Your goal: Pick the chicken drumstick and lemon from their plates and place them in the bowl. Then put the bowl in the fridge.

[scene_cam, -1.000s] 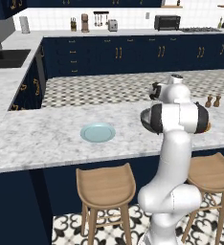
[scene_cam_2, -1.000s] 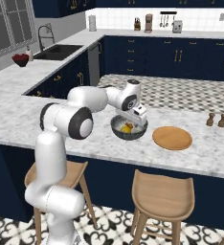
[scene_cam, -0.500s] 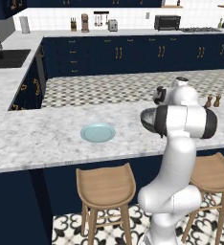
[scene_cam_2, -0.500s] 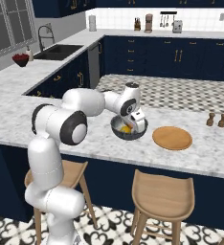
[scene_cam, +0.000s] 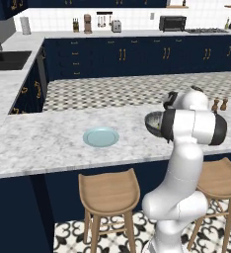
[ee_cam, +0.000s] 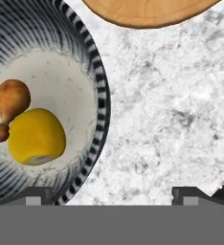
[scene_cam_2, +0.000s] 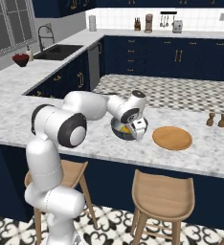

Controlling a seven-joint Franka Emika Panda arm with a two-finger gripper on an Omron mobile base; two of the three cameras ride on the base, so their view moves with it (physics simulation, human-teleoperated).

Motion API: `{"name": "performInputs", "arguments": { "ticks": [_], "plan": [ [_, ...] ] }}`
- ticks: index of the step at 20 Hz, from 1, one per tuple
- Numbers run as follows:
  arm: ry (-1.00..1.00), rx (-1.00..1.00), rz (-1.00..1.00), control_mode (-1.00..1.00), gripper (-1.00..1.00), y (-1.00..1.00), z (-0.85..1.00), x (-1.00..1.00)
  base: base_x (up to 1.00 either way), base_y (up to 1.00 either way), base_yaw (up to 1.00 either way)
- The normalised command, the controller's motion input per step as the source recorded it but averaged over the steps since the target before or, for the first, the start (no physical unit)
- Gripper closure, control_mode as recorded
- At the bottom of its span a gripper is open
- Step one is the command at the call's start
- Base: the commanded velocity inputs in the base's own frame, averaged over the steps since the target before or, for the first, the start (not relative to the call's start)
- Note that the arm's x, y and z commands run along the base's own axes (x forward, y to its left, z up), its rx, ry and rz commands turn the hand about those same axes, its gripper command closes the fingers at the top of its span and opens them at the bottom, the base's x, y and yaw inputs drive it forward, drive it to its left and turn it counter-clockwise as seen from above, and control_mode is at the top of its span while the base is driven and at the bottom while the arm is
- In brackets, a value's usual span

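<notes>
- Two items, the drumstick point(ee_cam: 8, 103) and the lemon point(ee_cam: 36, 136), lie touching inside the bowl point(ee_cam: 92, 62) on the marble surface point(ee_cam: 171, 124).
- Gripper point(scene_cam_2: 139, 130) hangs over the bowl's rim on the side of the wooden plate point(scene_cam_2: 172, 138); the jaws stand wide open and hold nothing.
- Compared with a second ago, the hand has shifted a little toward the stools' edge of the counter, and the elbow has swung out.
- Blue plate point(scene_cam: 101, 137) sits bare and has not moved.

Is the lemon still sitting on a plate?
No, the lemon lies inside the bowl, touching the chicken drumstick.
</notes>
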Motion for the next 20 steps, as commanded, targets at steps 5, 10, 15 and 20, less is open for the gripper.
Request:
{"name": "performInputs", "arguments": {
  "ticks": [5, 10, 15, 20],
  "plan": [
    [0.00, 0.01, 0.00, -1.00, -1.00, 0.00, -0.12, 0.15, 0.00, 0.00, 0.00],
    [0.00, 0.00, 0.00, -1.00, -1.00, 0.01, -0.09, 0.33, 0.00, 0.00, 0.00],
    [0.01, 0.00, 0.00, -1.00, -1.00, 0.00, -0.25, 0.28, 0.00, 0.00, 0.00],
    [0.01, 0.00, 0.00, -1.00, 1.00, 0.02, -0.36, 0.03, 0.00, 0.00, 0.00]
  ]
}}
